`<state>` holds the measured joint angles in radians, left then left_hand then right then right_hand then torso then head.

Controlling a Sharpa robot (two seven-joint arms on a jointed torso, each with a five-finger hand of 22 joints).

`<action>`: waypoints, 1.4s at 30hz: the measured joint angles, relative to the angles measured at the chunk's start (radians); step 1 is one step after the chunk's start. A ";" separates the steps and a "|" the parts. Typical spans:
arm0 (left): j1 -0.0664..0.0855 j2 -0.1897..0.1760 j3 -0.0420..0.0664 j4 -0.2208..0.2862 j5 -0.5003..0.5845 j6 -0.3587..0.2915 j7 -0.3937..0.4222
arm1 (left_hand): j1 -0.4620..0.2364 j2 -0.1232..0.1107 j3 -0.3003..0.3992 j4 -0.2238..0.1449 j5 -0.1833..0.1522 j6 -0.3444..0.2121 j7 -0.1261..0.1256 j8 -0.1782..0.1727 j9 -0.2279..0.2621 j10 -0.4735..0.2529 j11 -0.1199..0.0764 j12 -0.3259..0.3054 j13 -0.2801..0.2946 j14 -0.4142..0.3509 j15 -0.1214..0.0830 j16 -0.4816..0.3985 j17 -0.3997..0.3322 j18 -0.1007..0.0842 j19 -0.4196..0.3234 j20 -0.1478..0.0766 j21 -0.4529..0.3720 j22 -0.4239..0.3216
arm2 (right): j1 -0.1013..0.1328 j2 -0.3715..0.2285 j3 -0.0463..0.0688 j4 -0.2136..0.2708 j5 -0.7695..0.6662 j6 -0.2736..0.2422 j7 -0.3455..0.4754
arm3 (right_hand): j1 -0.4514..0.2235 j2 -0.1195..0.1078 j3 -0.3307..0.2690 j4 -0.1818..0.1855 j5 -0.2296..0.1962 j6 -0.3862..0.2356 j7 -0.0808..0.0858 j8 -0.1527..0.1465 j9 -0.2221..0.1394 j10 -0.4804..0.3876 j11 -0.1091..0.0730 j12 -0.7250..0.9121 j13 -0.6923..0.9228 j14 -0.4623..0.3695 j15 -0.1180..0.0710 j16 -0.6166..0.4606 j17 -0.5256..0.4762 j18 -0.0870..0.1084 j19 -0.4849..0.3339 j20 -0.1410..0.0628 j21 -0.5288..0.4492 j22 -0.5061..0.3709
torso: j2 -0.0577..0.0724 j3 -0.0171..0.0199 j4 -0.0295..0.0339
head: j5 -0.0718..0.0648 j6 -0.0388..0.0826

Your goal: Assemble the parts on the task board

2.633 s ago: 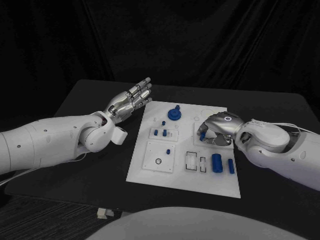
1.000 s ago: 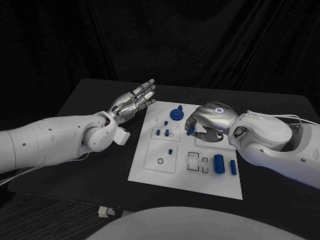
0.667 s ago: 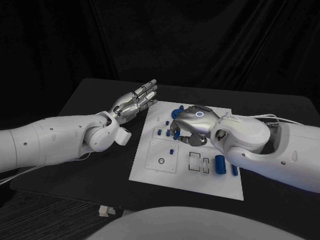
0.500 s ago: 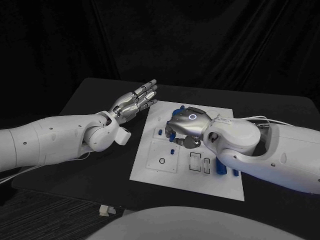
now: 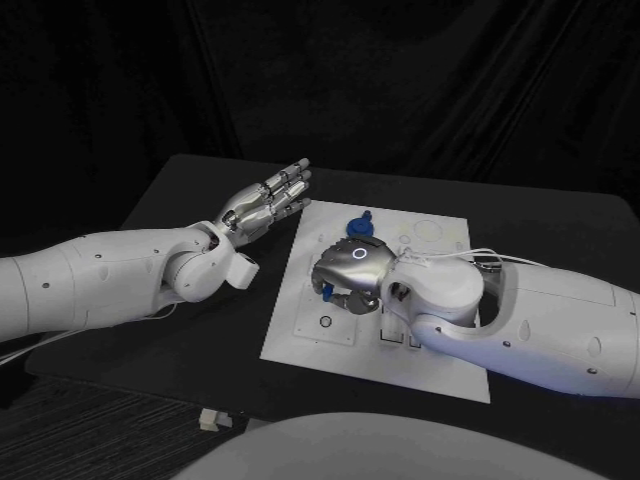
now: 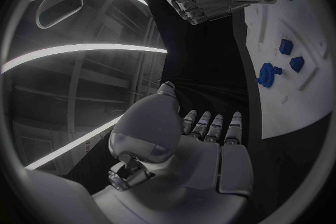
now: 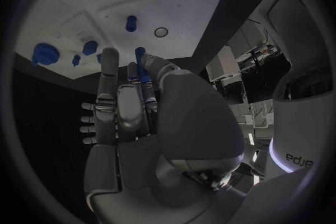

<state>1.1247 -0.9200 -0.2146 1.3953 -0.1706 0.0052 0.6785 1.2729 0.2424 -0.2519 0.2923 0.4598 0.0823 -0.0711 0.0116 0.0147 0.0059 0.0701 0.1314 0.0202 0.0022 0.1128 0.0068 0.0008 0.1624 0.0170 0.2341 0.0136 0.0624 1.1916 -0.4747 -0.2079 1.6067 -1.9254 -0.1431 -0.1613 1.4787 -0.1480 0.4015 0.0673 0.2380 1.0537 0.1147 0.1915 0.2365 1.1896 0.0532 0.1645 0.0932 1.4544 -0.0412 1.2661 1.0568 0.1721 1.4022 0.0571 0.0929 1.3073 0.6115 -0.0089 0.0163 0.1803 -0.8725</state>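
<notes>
My right hand over the white task board, fingers curled, pinching a small blue peg at the fingertips, above the board's ring hole. My left hand spread flat, holding nothing, beside the board's left edge

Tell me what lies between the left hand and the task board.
Only bare black table. In the head view, the left hand hovers open just off the task board, nothing between them. The right hand is over the board itself.
</notes>
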 measured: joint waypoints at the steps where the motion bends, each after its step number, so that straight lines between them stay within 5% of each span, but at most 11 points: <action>1: 0.000 -0.001 0.000 0.000 0.000 0.000 0.000 | -0.005 0.005 0.000 0.000 -0.003 0.000 0.000 0.000 0.000 -0.002 0.002 0.004 0.000 0.000 0.000 0.000 0.000 0.000 0.000 0.000 0.000 0.000 | -0.003 0.002 0.000 -0.002 -0.001 0.001 0.000 | 0.000 0.000 0.000 0.000 0.000 0.000 0.000 0.000 0.000 0.000 0.000 0.000 0.000 0.000 0.000 0.000 0.000 0.000 0.000 0.000 0.000 0.000 | 0.000 0.0000 -0.0001 | -0.001 0.000; 42: 0.000 0.008 0.000 -0.011 0.000 0.011 0.000 | -0.009 0.009 0.000 0.000 0.005 0.018 0.018 0.004 0.002 0.008 0.048 0.042 0.005 0.000 0.022 0.000 0.001 0.000 0.007 0.022 0.004 0.006 | -0.066 0.004 0.002 0.002 -0.007 0.003 0.001 | 0.001 0.001 0.010 -0.015 -0.004 -0.007 0.007 -0.018 -0.004 0.007 0.000 0.002 0.002 -0.007 0.007 -0.011 -0.014 0.000 -0.004 0.004 0.004 0.000 | -0.001 0.0008 -0.0011 | -0.006 0.000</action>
<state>1.1246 -0.9123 -0.2146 1.3839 -0.1705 0.0166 0.6785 1.2637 0.2515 -0.2520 0.2923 0.4648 0.1001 -0.0532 0.0155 0.0170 0.0141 0.1182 0.1733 0.0251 0.0023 0.1344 0.0068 0.0018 0.1624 0.0243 0.2557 0.0175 0.0686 1.1253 -0.4704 -0.2062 1.6088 -1.9324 -0.1403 -0.1605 1.4796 -0.1473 0.4111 0.0522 0.2344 1.0464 0.1219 0.1732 0.2321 1.1966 0.0532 0.1665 0.0948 1.4470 -0.0337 1.2547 1.0428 0.1721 1.3986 0.0608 0.0969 1.3077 0.6103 -0.0081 0.0152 0.1746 -0.8725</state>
